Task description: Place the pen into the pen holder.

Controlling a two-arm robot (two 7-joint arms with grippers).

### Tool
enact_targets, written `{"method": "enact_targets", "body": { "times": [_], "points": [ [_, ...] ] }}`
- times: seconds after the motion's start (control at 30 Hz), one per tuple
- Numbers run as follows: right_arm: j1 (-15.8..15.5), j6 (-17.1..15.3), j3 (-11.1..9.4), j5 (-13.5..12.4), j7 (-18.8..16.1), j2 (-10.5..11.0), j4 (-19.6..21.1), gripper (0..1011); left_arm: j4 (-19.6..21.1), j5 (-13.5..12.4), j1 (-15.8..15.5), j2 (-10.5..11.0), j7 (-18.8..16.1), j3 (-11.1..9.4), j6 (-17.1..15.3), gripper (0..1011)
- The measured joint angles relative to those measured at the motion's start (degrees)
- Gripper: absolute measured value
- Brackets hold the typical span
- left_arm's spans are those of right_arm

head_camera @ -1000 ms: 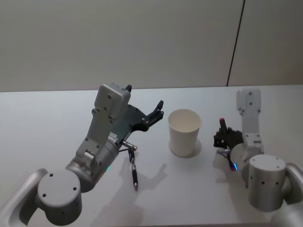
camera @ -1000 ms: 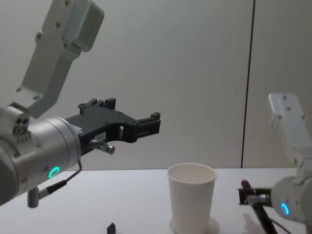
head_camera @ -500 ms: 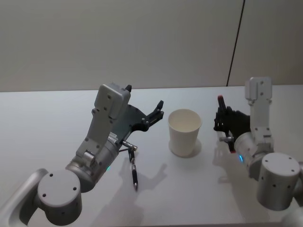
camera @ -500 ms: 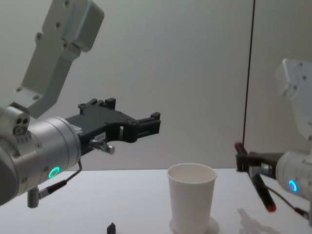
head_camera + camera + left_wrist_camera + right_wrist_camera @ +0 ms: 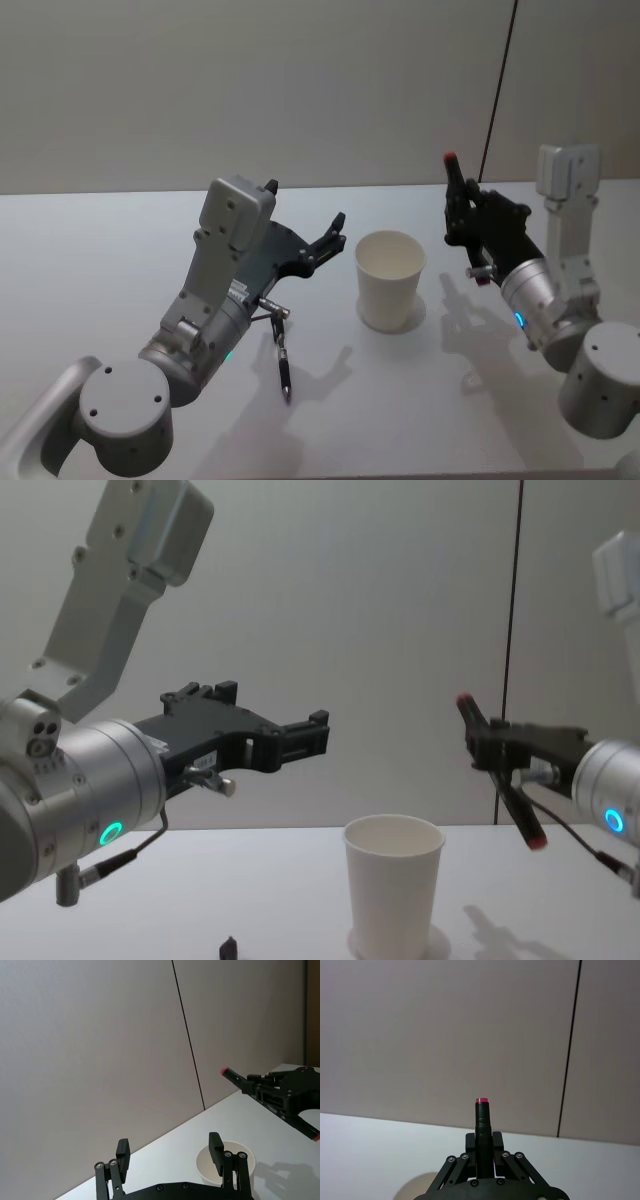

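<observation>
The pen (image 5: 466, 222) is black with red ends and tilts in the air, its upper end leaning toward the cup. My right gripper (image 5: 462, 215) is shut on its middle, to the right of the pen holder and above rim height. In the chest view the pen (image 5: 503, 776) slants down to the right from that gripper (image 5: 485, 742). The pen holder (image 5: 390, 280) is a white paper cup (image 5: 392, 890) standing upright on the table. My left gripper (image 5: 325, 245) hovers open to the cup's left, with nothing between its fingers (image 5: 216, 1146).
A second dark pen (image 5: 283, 368) lies on the white table (image 5: 100, 260) in front of the left arm, beside that arm's hanging cable. A pale wall with a dark vertical seam (image 5: 510, 600) stands behind the table.
My right gripper has risen from near the table to above cup-rim height with the pen, moving farther back and slightly toward the cup. The left arm has not moved.
</observation>
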State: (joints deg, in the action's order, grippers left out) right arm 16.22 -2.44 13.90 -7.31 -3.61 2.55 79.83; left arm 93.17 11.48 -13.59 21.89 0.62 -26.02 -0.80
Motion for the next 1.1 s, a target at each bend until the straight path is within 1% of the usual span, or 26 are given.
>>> {"method": "enact_targets", "body": {
  "times": [0.03,0.1,0.17,0.2,0.23,0.27,0.3,0.33,0.37,0.43,0.5,0.53,0.57,0.67,0.8,1.1],
  "points": [
    [0.1,1.4,-0.1,-0.1,-1.2,0.1,0.0,181,0.0,0.0,0.0,0.0,0.0,0.0,0.0,1004],
    [0.2,2.7,-0.2,-0.3,-2.4,0.3,-0.1,181,0.0,0.0,0.0,0.0,0.0,0.0,0.0,1004],
    [0.5,5.1,-0.3,-0.6,-4.5,0.4,-0.6,181,0.0,0.0,0.0,0.0,0.0,0.0,0.0,1004],
    [0.6,5.5,-0.3,-0.6,-4.9,0.5,-0.8,181,0.0,0.0,0.0,0.0,0.0,0.0,0.0,1004],
    [1.0,7.3,-0.4,-0.8,-6.5,0.5,-1.4,181,0.0,0.0,0.0,0.0,0.0,0.0,0.0,1004],
    [1.0,7.3,-0.4,-0.8,-6.5,0.5,-1.4,181,0.0,0.0,0.0,0.0,0.0,0.0,0.0,1004],
    [1.6,9.8,-0.4,-1.0,-8.7,0.5,-2.3,181,0.0,0.0,0.0,0.0,0.0,0.0,0.0,1004],
    [1.6,9.8,-0.4,-1.0,-8.7,0.5,-2.3,181,0.0,0.0,0.0,0.0,0.0,0.0,0.0,1004],
    [2.1,11.3,-0.4,-1.0,-9.9,0.5,-3.1,181,0.0,0.0,0.0,0.0,0.0,0.0,0.0,1004],
    [2.7,12.7,-0.4,-1.0,-10.9,0.4,-4.1,181,0.0,0.0,0.0,0.0,0.0,0.0,0.0,1004],
    [3.6,14.7,-0.4,-0.9,-12.4,0.2,-5.6,181,0.0,0.0,0.0,0.0,0.0,0.0,0.0,1004],
    [3.9,15.1,-0.3,-0.8,-12.6,0.1,-6.1,181,0.0,0.0,0.0,0.0,0.0,0.0,0.0,1004],
    [4.6,16.3,-0.3,-0.6,-13.4,-0.1,-7.3,181,0.0,0.0,0.0,0.0,0.0,0.0,0.0,1004],
    [5.4,17.9,-0.2,-0.2,-14.3,-0.4,-8.8,181,0.0,0.0,0.0,0.0,0.0,0.0,0.0,1004],
    [7.1,20.3,0.1,0.5,-15.4,-1.0,-11.9,181,0.0,0.0,0.0,0.0,0.0,0.0,0.0,1004],
    [9.5,23.4,0.5,1.6,-16.5,-1.8,-16.9,181,0.0,0.0,0.0,0.0,0.0,0.0,0.0,1004]
  ]
}}
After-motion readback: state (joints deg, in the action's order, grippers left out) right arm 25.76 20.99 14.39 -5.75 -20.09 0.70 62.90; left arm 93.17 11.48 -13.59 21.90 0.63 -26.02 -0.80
